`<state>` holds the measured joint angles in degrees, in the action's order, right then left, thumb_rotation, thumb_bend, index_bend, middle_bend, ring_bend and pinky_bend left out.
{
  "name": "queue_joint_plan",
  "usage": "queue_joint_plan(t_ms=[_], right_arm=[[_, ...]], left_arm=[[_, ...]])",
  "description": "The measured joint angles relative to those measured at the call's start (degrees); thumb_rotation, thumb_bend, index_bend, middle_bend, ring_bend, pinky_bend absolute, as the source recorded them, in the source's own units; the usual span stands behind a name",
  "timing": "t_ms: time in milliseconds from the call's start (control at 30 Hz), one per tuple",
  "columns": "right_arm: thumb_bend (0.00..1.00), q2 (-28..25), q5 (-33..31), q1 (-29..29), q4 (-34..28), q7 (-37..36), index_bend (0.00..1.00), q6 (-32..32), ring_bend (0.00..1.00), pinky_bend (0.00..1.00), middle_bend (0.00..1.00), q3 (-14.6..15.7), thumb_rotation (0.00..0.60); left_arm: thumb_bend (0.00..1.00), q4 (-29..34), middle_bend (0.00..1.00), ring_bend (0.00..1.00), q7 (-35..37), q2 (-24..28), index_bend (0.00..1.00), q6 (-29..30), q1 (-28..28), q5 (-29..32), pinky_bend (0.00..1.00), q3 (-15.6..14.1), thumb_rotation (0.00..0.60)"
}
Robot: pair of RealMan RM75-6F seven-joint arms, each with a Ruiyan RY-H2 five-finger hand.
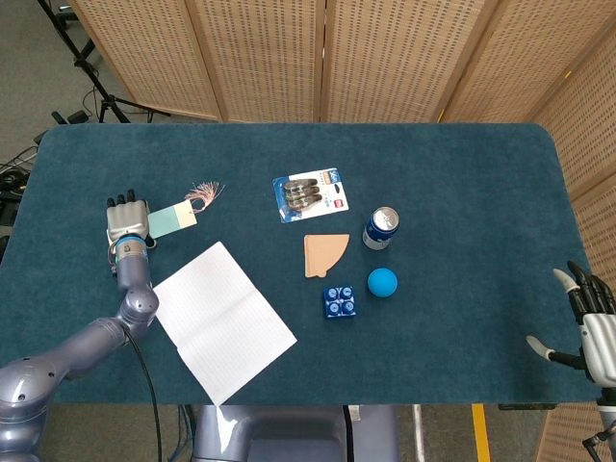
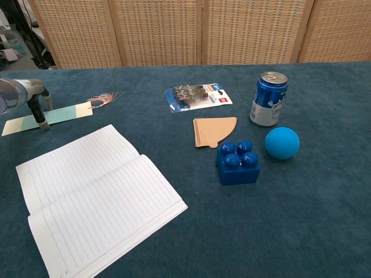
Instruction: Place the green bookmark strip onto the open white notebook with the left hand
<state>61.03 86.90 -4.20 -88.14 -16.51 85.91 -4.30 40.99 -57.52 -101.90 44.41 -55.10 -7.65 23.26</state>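
Teal felt table (image 1: 462, 173), wicker screens (image 1: 385, 58) behind, left hand (image 1: 126, 223) touching bookmark (image 2: 49, 116), grip unclear, right hand (image 1: 589, 322) spread

The green bookmark strip (image 2: 47, 116), pale with a pinkish tassel, lies flat on the blue surface (image 2: 324, 202), apart from the open white notebook (image 2: 95, 197), which lies open, its lined pages up.
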Motion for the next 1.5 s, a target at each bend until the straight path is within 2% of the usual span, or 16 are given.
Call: queue_joint_plan(t_ms=[233, 500, 933, 1233, 1500], right_arm=[[0.19, -0.01, 0.05, 0.04, -0.04, -0.06, 0.06, 0.09, 0.00, 0.00, 0.00, -0.02, 0.600], [0.19, -0.08, 0.01, 0.15, -0.11, -0.15, 0.06, 0.22, 0.00, 0.00, 0.00, -0.07, 0.600], [0.19, -0.19, -0.24, 0.16, -0.11, -0.34, 0.06, 0.01, 0.00, 0.00, 0.00, -0.15, 0.600], [0.19, -0.22, -0.52, 0.14, -0.11, -0.28, 0.06, -0.19, 0.00, 0.00, 0.00, -0.25, 0.600], [0.19, -0.27, -0.83, 0.15, -0.10, -0.37, 0.06, -0.26, 0.00, 0.00, 0.00, -0.43, 0.600]], left_arm=[[0.26, -0.35, 0.00, 0.00, 0.48, -0.43, 0.32, 0.41, 0.07, -0.87, 0.00, 0.19, 0.600], [0.35, 0.19, 0.00, 0.00, 1.83, -0.36, 0.37, 0.63, 0.56, -2.51, 0.00, 0.48, 0.600], [0.37, 2.16, 0.00, 0.00, 2.90, 0.62, 0.38, 1.57, 0.84, -3.92, 0.00, 1.03, 0.600], [0.36, 8.34, 0.00, 0.00, 3.38, 3.77, 0.38, 3.85, 0.72, -4.84, 0.00, 1.68, 0.600], [0.36, 18.60, 0.00, 0.00, 2.56, 7.34, 0.38, 8.05, 0.99, -3.08, 0.00, 2.10, 0.600]])
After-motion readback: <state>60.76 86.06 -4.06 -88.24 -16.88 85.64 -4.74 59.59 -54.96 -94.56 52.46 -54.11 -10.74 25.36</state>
